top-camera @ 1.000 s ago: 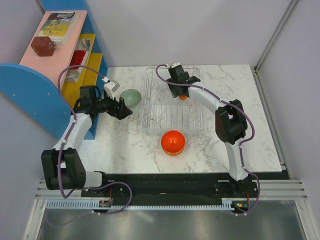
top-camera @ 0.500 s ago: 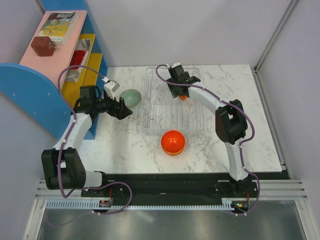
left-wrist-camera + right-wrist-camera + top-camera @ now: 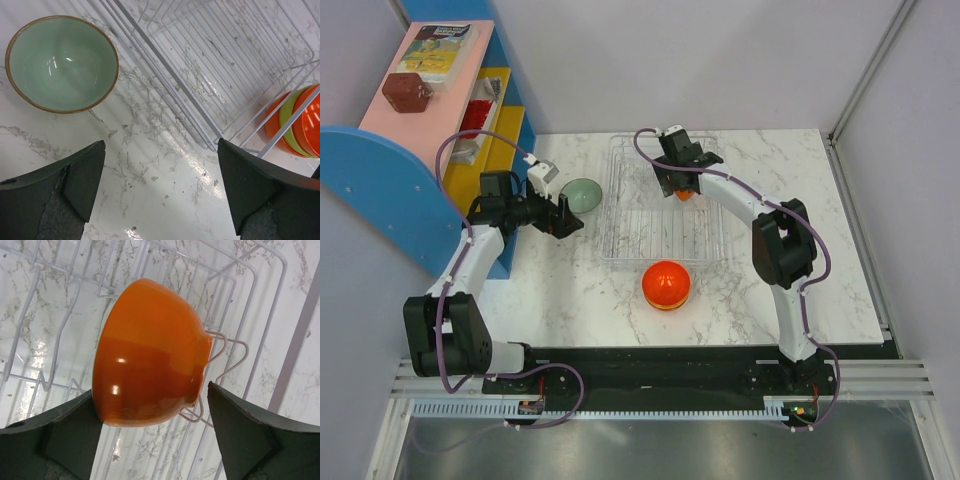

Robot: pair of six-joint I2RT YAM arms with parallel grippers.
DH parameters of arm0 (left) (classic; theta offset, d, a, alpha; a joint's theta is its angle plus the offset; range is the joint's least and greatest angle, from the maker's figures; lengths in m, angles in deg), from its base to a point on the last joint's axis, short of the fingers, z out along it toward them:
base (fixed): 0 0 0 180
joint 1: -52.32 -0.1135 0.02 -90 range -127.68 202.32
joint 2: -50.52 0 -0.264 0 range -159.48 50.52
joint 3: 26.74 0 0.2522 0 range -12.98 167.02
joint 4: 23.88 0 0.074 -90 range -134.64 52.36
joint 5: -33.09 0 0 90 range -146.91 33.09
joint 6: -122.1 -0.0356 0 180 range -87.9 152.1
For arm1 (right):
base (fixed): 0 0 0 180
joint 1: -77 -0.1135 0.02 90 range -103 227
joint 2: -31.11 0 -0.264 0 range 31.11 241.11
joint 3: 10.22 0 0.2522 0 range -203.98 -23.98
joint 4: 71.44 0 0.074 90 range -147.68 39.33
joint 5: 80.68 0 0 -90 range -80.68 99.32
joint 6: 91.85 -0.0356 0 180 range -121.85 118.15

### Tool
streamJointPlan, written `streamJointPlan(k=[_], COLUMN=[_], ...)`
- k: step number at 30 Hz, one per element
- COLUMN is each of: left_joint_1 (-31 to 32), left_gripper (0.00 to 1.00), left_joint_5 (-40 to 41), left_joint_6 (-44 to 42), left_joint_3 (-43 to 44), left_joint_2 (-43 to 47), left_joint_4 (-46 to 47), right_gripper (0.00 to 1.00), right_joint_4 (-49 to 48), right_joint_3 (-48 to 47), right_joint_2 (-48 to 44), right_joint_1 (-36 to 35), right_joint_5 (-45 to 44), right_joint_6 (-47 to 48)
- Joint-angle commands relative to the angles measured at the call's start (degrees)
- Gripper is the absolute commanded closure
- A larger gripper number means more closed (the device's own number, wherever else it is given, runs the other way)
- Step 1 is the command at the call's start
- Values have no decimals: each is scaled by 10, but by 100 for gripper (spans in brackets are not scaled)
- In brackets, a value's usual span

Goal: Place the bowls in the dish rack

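Observation:
The wire dish rack (image 3: 650, 225) lies mid-table. An orange bowl (image 3: 150, 355) rests on its side among the rack's tines at the far end, also showing as an orange bowl (image 3: 687, 195) from above. My right gripper (image 3: 150, 390) stands open around it, the right finger clear of the bowl's foot. A pale green bowl (image 3: 582, 194) sits upright left of the rack, seen as the same green bowl (image 3: 62, 62) in the left wrist view. My left gripper (image 3: 160, 185) is open over bare marble just short of it. Stacked orange and green bowls (image 3: 666, 284) stand in front of the rack.
A blue and yellow shelf unit (image 3: 430, 130) with a pink top fills the far left, close behind my left arm. The rack's wire rim (image 3: 165, 75) runs between the green bowl and the stacked bowls (image 3: 295, 122). White walls close in the table.
My right gripper's jaws have spread apart and let go of the orange bowl, which now rests in the rack. The left arm has barely shifted.

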State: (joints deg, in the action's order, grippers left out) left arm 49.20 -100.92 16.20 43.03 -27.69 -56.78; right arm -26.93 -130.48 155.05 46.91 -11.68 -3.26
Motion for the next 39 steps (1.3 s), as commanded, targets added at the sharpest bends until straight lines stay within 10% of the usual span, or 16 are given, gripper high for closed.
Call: streamJointPlan(k=[1,11,31,39], left_joint_1=[-7,-6,-5,-6], left_gripper=[0,0,0,0], left_joint_5=[-1,0,17,33], left_joint_6=[17,15,9,11], left_joint_3=[24,24,64,69], left_joint_2=[-2,2,-55,-78], left_joint_4=[14,11,7,13], right_gripper=[16,61,76,59], right_joint_4=[33,25,5,12], right_joint_3=[15,20,51,46], right_joint_2=[-4,20,24,24], right_joint_1=[-7,6,48,36], right_joint_5=[85,152,248,215], right_joint_6=[-18,-33,-60,-48])
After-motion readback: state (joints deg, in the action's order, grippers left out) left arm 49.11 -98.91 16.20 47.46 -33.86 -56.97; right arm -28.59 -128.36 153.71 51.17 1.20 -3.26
